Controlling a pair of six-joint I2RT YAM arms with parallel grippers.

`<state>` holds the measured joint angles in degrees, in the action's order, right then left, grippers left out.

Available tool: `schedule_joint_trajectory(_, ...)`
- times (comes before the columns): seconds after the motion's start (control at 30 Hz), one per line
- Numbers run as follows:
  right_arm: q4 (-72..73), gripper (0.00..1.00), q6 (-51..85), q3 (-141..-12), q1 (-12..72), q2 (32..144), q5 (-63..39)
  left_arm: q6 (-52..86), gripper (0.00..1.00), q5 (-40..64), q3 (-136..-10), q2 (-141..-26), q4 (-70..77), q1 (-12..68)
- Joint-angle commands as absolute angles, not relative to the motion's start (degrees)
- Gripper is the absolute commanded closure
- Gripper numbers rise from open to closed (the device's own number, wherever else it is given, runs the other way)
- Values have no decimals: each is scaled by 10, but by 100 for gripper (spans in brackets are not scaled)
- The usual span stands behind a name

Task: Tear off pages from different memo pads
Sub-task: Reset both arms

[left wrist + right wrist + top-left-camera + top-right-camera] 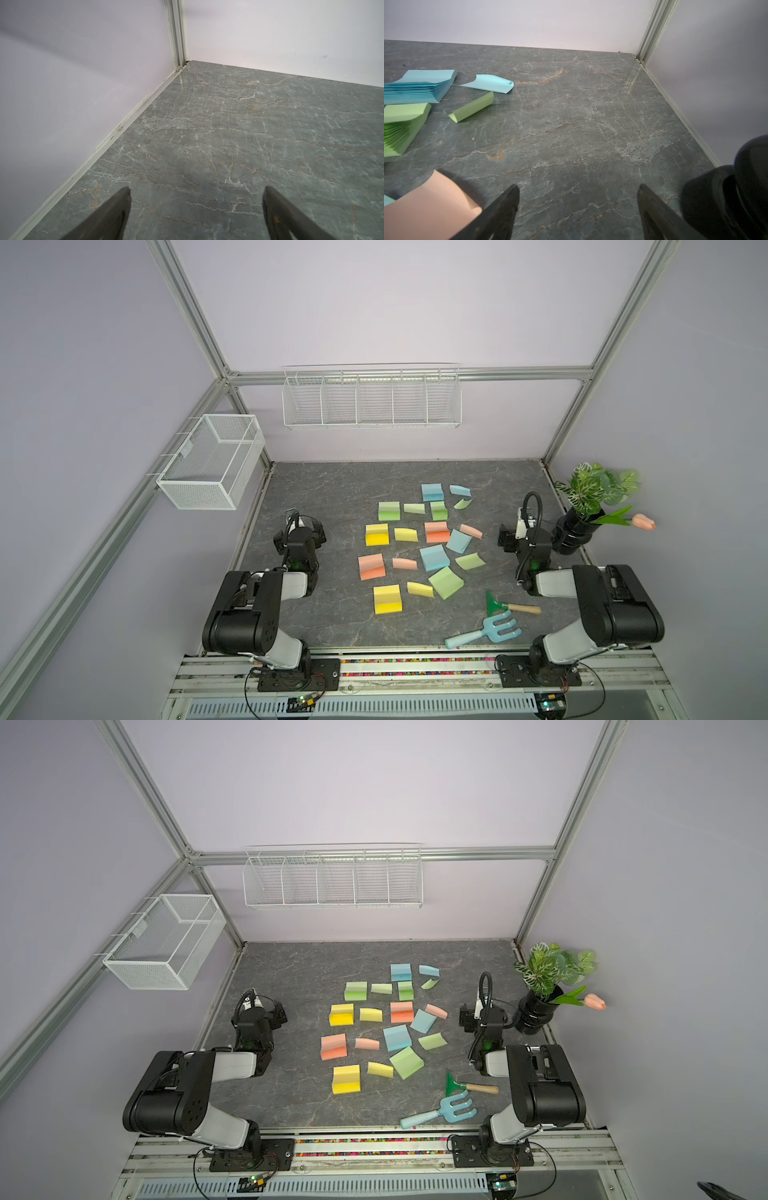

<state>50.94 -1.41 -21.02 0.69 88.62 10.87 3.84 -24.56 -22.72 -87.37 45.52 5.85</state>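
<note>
- Mesh basket (212, 460): hangs on the left wall.
- Wire rack (371, 400): five bays, hangs on the back wall.
- Black pot (575, 533): stands at the bench's right edge and holds a leafy plant (596, 485) and a pink tulip (643, 521).
- Left pincer (196, 193): jaws wide with nothing between them, over bare bench near the left wall. Its arm is folded, with the elbow raised above the base.
- Right pincer (578, 191): jaws wide with nothing between them, between the paper and the pot. A curled salmon page (431, 203) lies just beside one finger (500, 212); whether they touch cannot be told.
- Pads (434, 558): yellow, salmon, blue and green blocks in loose rows at mid-bench, between the two arms.
- Pages (405, 534): single curled sheets lying on the bench, most just right of a pad of the same colour.
- Fork (484, 630) and green tool (513, 605): lie near the front right, apart from the paper.
- Bench (316, 497): grey, veined like stone. The walls are pale lilac, with aluminium posts at the corners.
</note>
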Motion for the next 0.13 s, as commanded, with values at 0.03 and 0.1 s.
schedule_joint_trajectory(0.03,505,11,-25,-217,9,880,59,38,1,-244,-240,-868,456,57)
schedule_joint_trajectory(0.1,563,11,-57,-180,33,867,63,37,1,-244,-241,-869,456,57)
